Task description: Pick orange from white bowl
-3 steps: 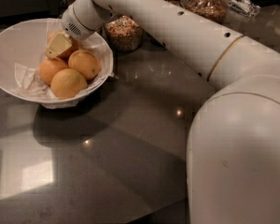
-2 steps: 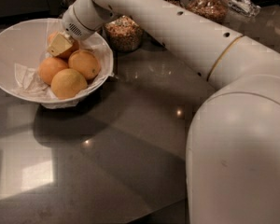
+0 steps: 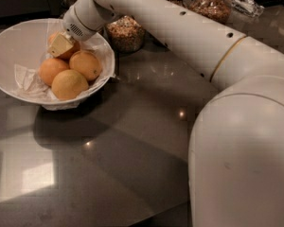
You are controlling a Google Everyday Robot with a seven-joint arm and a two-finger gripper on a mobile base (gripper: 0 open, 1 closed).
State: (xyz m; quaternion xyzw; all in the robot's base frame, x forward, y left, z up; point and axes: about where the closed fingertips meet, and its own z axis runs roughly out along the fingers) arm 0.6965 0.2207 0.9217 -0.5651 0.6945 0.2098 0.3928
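Dark countertop (image 3: 132,141), open foreground; hand (image 3: 61,45) inside white bowl (image 3: 19,37) near far rim, grip unclear.

I work in dim, warm light. My gripper (image 3: 61,45) sits at the back of the white bowl (image 3: 9,41), whose inner wall is the brightest surface on that side. The bowl throws a broad dark shadow onto the grey counter (image 3: 132,93), toward the camera. A pale square of glare lies on the counter at lower left, with two small glints nearer the middle. The lamp is probably overhead, behind the bowl. My arm (image 3: 246,164) glows cream-white up close.
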